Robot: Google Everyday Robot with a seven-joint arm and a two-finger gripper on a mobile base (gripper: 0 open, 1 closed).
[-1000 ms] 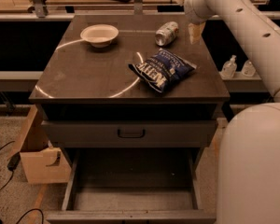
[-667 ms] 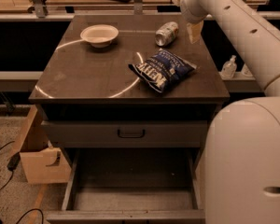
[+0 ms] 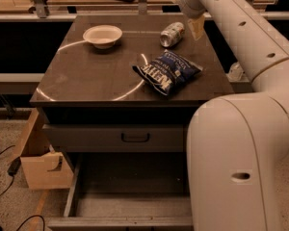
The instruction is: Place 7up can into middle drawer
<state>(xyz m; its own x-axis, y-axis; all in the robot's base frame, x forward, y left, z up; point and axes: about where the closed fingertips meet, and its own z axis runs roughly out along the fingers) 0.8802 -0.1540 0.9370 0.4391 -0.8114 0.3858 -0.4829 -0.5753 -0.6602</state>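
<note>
Dark surface (image 3: 86, 76): 7up can (image 3: 172, 34) lies sideways, the claw (image 3: 196, 27) just beside it, fully open. Judged the reach step. Next, straddle the can; the middle drawer (image 3: 130, 208) stands open.

We see hand (image 3: 197, 27) blurred beside 7up can (image 3: 172, 34); arm (image 3: 241, 153) hides middle drawer (image 3: 130, 205) right side, frame edge crops front.

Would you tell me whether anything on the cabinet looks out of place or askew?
The can lies on its side at the back of the cabinet top, not upright. The hand hangs just beside it. Nothing looks spilled.
</note>
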